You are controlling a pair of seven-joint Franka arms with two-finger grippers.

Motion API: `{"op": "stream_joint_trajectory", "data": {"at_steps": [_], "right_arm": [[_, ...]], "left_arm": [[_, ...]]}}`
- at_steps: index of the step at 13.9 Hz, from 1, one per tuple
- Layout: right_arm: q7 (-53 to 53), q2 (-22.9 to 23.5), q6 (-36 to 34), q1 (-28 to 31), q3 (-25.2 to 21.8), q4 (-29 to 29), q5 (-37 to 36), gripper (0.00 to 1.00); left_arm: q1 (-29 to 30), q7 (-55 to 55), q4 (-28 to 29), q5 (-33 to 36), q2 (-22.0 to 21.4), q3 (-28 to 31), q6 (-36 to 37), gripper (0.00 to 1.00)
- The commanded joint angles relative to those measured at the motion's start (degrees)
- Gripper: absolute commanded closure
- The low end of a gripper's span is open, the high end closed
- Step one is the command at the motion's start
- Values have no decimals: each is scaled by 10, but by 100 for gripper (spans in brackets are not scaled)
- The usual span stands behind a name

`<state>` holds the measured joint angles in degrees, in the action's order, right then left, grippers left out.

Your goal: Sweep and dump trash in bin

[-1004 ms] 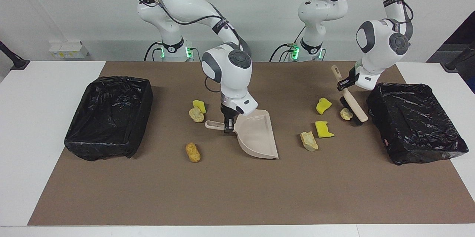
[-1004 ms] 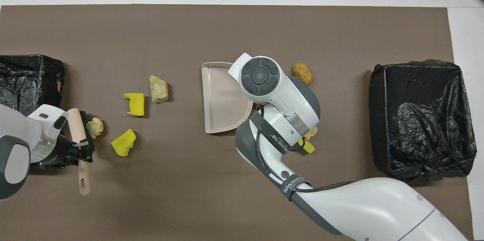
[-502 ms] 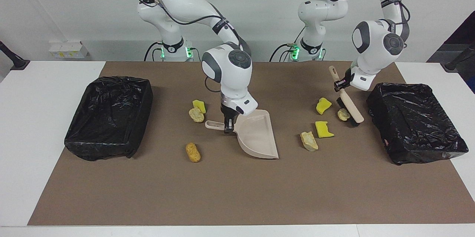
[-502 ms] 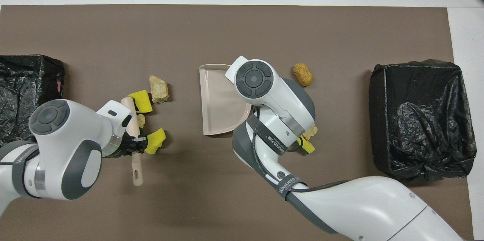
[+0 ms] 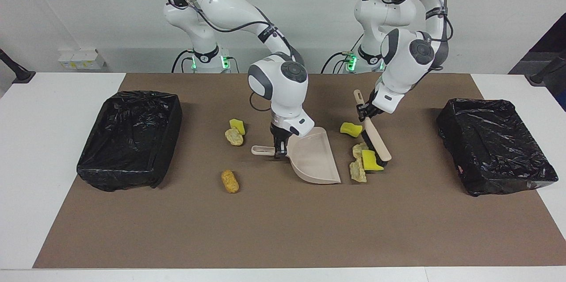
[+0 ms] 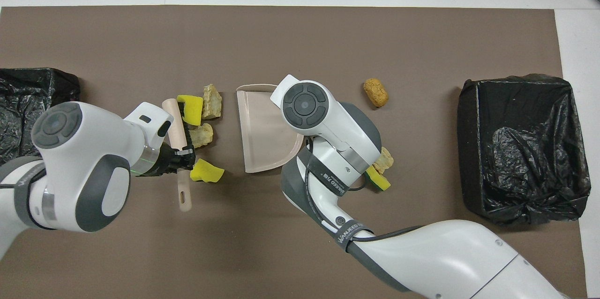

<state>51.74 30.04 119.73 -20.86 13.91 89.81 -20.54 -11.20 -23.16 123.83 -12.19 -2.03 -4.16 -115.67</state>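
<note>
My left gripper (image 5: 365, 112) is shut on the handle of a beige brush (image 5: 376, 137) whose dark bristles rest on the mat. Against the bristles lie a yellow trash chunk (image 5: 370, 161) and two tan lumps (image 5: 358, 150) (image 5: 357, 172), close beside the mouth of the beige dustpan (image 5: 315, 161). Another yellow chunk (image 5: 351, 129) lies loose, nearer to the robots. My right gripper (image 5: 278, 151) is shut on the dustpan's handle, and the pan sits flat mid-table. In the overhead view the brush (image 6: 174, 121) and dustpan (image 6: 259, 135) flank the cluster.
A yellow chunk (image 5: 238, 125), a tan lump (image 5: 234, 137) and an orange lump (image 5: 230, 181) lie toward the right arm's end. Black-lined bins stand at each end of the brown mat (image 5: 283, 229): one (image 5: 119, 177) at the right arm's end, one (image 5: 508, 183) at the left arm's.
My left gripper has swept the brush from beside its bin toward the dustpan, pushing several scraps along. My right gripper has shifted the dustpan slightly toward them.
</note>
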Motion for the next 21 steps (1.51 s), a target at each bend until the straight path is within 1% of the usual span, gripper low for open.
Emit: {"op": "stream_joint_trajectory", "data": {"at_steps": [1,3,5,6,7,9,10,11,12,13,15,16,18,19,21], "right_arm": [[-2,13,13,2,4,-6,-6,100],[-2,13,12,2,4,-9,-6,100],[-2,13,12,2,4,-10,-7,100],[-2,14,12,2,4,-10,-8,100],[-2,13,12,2,4,-10,-7,100],[-2,13,12,2,4,-10,-7,100],[-2,13,13,2,4,-10,-8,100],[-2,13,12,2,4,-10,-8,100],[-2,13,13,2,4,-10,-9,100],[-2,13,13,3,4,-10,-9,100],[-2,13,13,2,4,-10,-8,100],[-2,13,13,3,4,-10,-9,100],[-2,13,13,3,4,-10,-9,100],[-2,13,13,3,4,-10,-9,100],[-2,13,13,3,4,-10,-10,100]], "left_arm": [[21,6,-24,-7,-6,3,66,100],[41,15,-5,-6,-17,3,69,100],[50,51,42,-6,-30,3,59,100],[50,52,58,-6,-31,3,51,100],[60,52,58,-5,-31,4,51,100],[72,58,41,1,-25,4,61,100],[77,65,26,2,-30,5,69,100],[97,71,5,3,-30,5,92,100],[105,91,-9,8,-27,5,113,100],[113,123,-10,22,-27,7,109,100],[170,186,-10,29,-25,7,92,100],[176,204,-8,29,-25,6,84,100],[164,200,-7,29,-23,6,63,100],[169,210,-4,30,-21,6,56,100],[167,232,3,46,6,6,4,100]]}}
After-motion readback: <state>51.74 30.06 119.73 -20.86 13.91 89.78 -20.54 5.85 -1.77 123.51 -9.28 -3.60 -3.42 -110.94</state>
